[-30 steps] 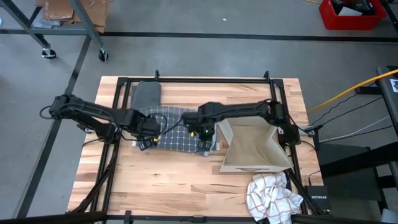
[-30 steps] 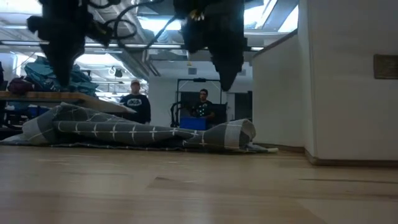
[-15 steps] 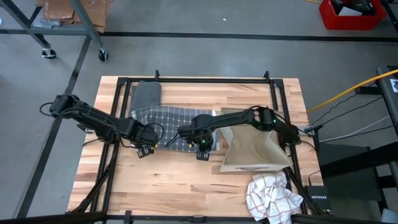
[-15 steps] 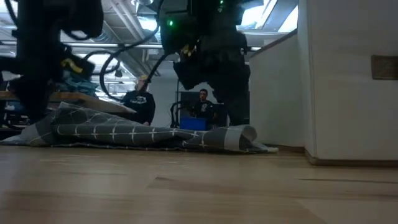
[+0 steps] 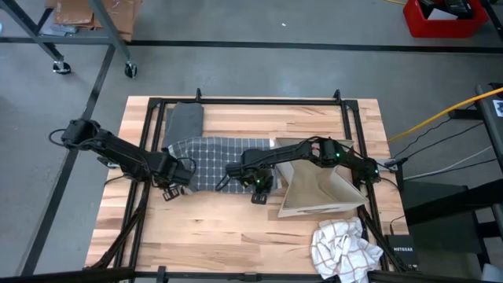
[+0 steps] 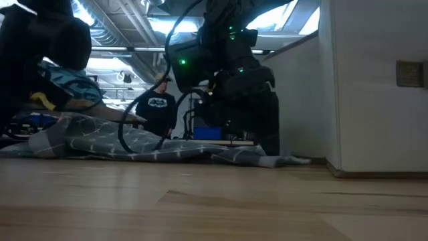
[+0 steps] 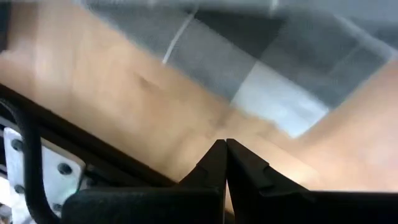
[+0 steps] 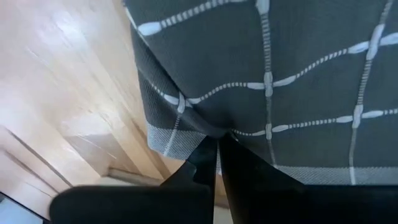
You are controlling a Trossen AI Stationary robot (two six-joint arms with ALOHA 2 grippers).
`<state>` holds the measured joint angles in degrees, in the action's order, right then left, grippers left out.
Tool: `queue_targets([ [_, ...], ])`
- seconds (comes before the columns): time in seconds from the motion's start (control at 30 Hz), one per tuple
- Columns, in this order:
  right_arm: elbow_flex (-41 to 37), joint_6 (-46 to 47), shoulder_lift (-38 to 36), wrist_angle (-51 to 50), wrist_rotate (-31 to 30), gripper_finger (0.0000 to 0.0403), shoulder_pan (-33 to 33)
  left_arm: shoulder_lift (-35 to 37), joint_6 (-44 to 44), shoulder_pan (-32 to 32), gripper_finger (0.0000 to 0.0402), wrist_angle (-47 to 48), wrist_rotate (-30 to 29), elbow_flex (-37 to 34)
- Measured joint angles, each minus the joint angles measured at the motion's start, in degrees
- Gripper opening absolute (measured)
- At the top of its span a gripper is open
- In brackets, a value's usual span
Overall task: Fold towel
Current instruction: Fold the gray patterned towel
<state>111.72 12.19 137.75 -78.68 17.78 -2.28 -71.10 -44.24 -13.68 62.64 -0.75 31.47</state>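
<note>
The left gripper (image 5: 170,191) is low over the wooden table (image 5: 204,236), just off the left front corner of the towel (image 5: 211,161). Its fingers (image 7: 214,163) are pressed tight together with nothing between them. In the left wrist view the towel is a grey blur past the fingertips, so its edge is hard to make out.

The grey towel with thin white lines lies in the middle of the table. Its long side runs left to right. The right arm covers part of it from above. In the low view it is a flat, wrinkled strip, and dark arm parts hide some of it.

The right gripper (image 5: 260,186) is at the towel's right front edge. Its fingers (image 8: 202,163) are shut but not holding the towel's hem.

To the right stands a tan bag (image 5: 318,189). A white checked cloth (image 5: 342,248) lies crumpled at the table's front right corner. A folded grey cloth (image 5: 185,119) lies at the back left.

A person (image 6: 158,110) stands far behind the table.
</note>
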Motion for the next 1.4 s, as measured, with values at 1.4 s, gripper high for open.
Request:
queue_targets([
  [1.4,-0.09,-0.66,0.02,-4.32,-3.66,0.0026,0.04,-8.84,10.20,-1.92,0.0001,-8.02,0.26,4.57],
])
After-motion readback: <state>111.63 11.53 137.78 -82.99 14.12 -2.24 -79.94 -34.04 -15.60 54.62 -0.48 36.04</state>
